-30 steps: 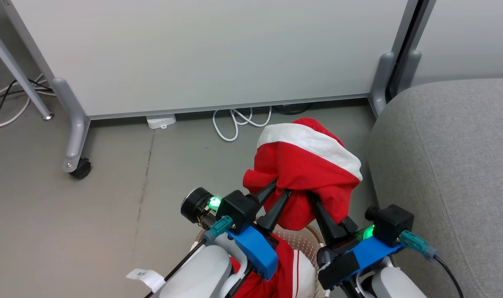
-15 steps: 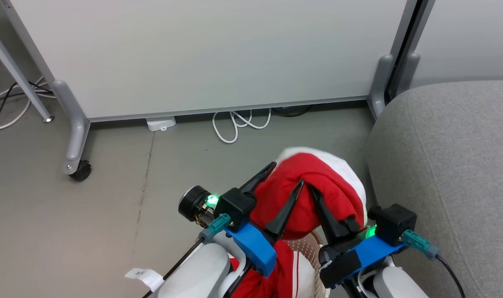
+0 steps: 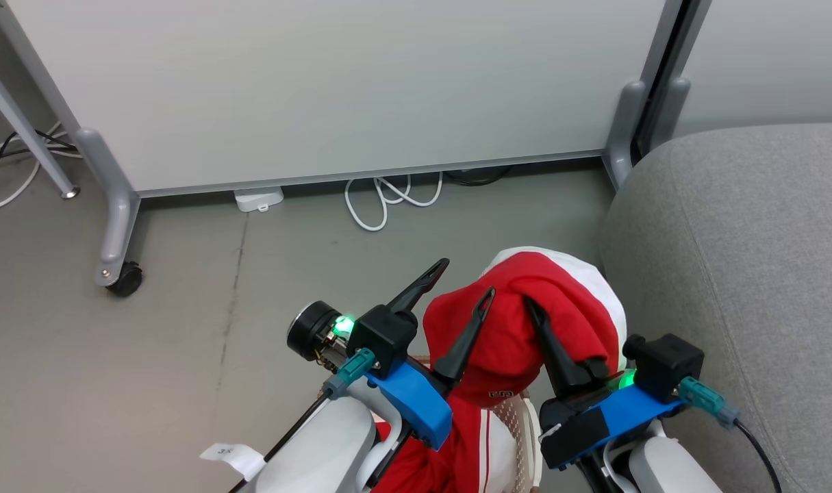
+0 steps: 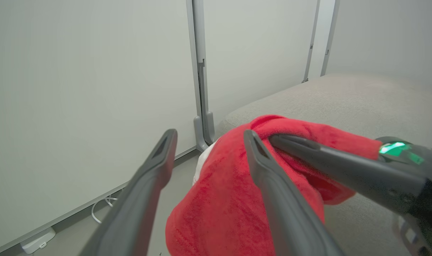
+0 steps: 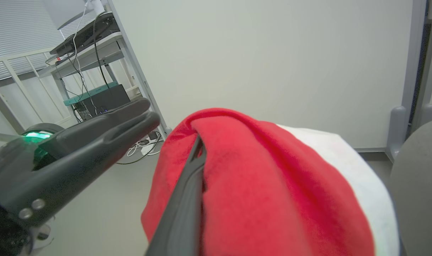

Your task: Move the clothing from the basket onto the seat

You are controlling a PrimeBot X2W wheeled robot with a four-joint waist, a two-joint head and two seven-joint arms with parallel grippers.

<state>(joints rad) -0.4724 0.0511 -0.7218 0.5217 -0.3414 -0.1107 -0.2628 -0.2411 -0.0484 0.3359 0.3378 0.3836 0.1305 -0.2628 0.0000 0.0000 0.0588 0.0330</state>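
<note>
One grey floor [image 3: 183, 308] is spreading under everything, w/ a pale partition panel [image 3: 333, 89] standing across the back on grey legs. A caster wheel [image 3: 124, 279] is sitting under its left leg. A white cable [image 3: 388, 202] is lying looped by the panel's bottom edge, w/ a small white box [image 3: 258, 199] just left of it. The grey seat [image 3: 744, 260] is taking up the right side, its rounded edge near the arms. In the right wrist view a metal rack [image 5: 91, 35] w/ cables is standing off to the left.

Left claw [image 3: 465, 279] is standing wide open, gripping nothing. Its inner finger is lying along the left side of the red garment [image 3: 525, 329], outer finger well apart from it. Right claw [image 3: 531, 308] is pinching shut on that garment. The cloth is draping over one finger & hanging above the basket [image 3: 522, 428], just beside the seat's edge, not on it. Garment is showing a white panel on its far side & a small logo near the lower hem.

Basket is mostly hiding behind arms & hanging cloth, w/ just a bit of perforated wall & brown rim showing. More red clothing [image 3: 457, 452] w/ thin white stripes is lying inside, cut off by the bottom edge. Can't tell whether the left claw's inner finger is actually touching the cloth. Right claw's fingertips are sitting buried in folds.
</note>
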